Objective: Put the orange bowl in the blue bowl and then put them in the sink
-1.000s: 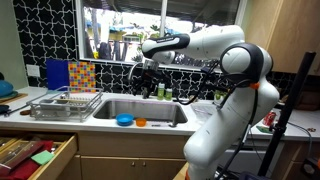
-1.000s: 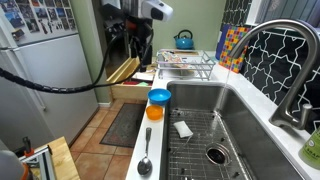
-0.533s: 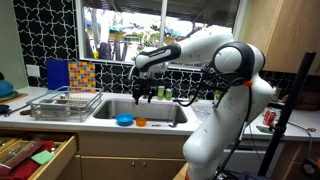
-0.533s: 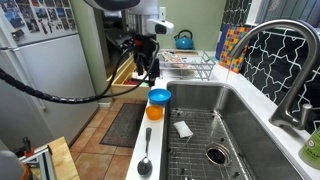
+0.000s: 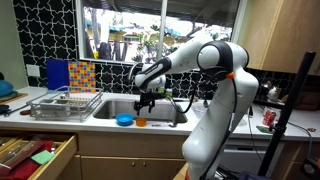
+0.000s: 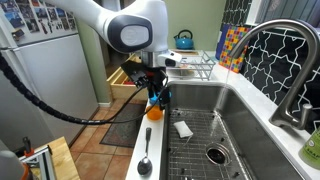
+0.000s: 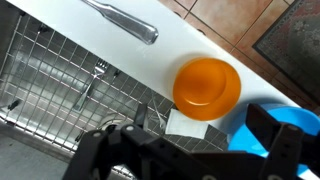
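Observation:
The orange bowl (image 7: pixel 207 87) sits upright and empty on the white counter strip at the sink's front edge; it shows in both exterior views (image 5: pixel 141 122) (image 6: pixel 154 113). The blue bowl (image 7: pixel 262 152) sits right beside it (image 5: pixel 124 120), and in an exterior view only a blue sliver (image 6: pixel 164 99) shows behind my fingers. My gripper (image 7: pixel 200 128) is open and empty, hovering low over the two bowls (image 5: pixel 146 101) (image 6: pixel 157 90), with one finger in front of the blue bowl. The steel sink (image 6: pixel 215 110) lies just behind the bowls.
A metal spoon (image 7: pixel 125 22) lies on the counter strip beyond the orange bowl (image 6: pixel 145 160). A white scrap (image 7: pixel 183 122) lies on the sink's wire grid (image 7: pixel 55 75). A dish rack (image 5: pixel 62 103) stands beside the sink. A drawer (image 5: pixel 35 155) stands open below.
The arm has swung down from high above the counter, and the gripper now hangs just above the two bowls. The bowls have not moved.

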`<state>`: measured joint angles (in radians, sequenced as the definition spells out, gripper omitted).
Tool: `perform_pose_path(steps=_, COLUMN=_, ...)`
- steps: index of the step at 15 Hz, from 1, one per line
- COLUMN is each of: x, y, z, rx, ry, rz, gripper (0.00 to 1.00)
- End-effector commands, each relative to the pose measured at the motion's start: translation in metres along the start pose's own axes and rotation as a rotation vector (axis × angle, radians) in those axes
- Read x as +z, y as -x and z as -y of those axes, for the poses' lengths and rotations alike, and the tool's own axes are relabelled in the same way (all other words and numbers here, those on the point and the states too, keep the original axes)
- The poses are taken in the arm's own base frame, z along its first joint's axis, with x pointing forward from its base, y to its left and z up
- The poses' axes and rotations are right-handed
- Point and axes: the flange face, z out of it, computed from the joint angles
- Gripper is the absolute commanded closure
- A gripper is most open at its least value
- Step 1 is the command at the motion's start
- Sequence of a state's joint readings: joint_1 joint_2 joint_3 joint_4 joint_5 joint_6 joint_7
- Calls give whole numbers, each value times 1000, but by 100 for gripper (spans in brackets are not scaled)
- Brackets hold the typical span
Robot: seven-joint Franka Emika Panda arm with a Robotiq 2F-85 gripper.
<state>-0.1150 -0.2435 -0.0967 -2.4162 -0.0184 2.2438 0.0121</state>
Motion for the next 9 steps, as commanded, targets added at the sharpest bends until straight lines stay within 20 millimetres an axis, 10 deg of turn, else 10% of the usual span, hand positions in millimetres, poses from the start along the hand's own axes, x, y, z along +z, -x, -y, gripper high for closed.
perform_pose_path(steps=1, x=28, y=3, z=-15, rx=14, ry=30, rz=0, gripper=0)
perform_pose_path(steps=5, x=44, y=6, z=-24, rx=45, ry=5, rz=35, gripper=0)
perform_pose_path(steps=6, x=47, y=7, z=-25, rx=46, ry=0, rz=42, gripper=25)
perform_pose_path(steps=9, x=54, y=9, z=-29, rx=59, ry=0, rz=51, gripper=44)
